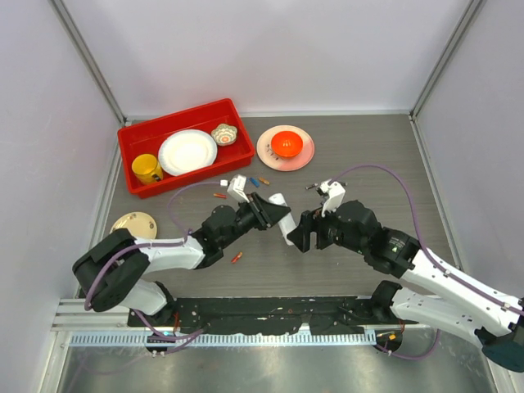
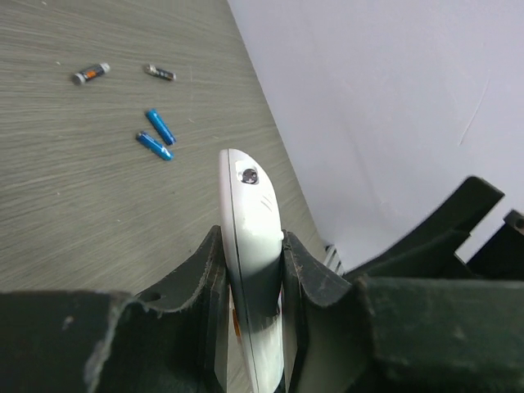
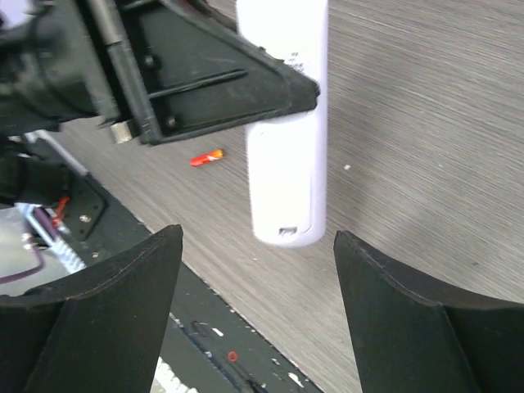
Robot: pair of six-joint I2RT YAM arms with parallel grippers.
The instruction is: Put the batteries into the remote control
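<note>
top external: table (image 1: 368, 164) carries loose parts. left gripper (image 1: 278, 214) pinches the remote control (image 1: 286, 235) mid-body, apparently off the surface. right gripper (image 3: 255, 241) is spread wide facing its free end, gripping nothing. looks like a handover or reorient. next: expose the recess, fetch the batteries (image 2: 155, 135).

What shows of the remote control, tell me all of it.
The remote control is a slim white bar, plastic by its look, with rounded ends and a small dark dot near one tip. The left pincer is shut across its middle. The open right pincer faces its other end without touching.
</note>
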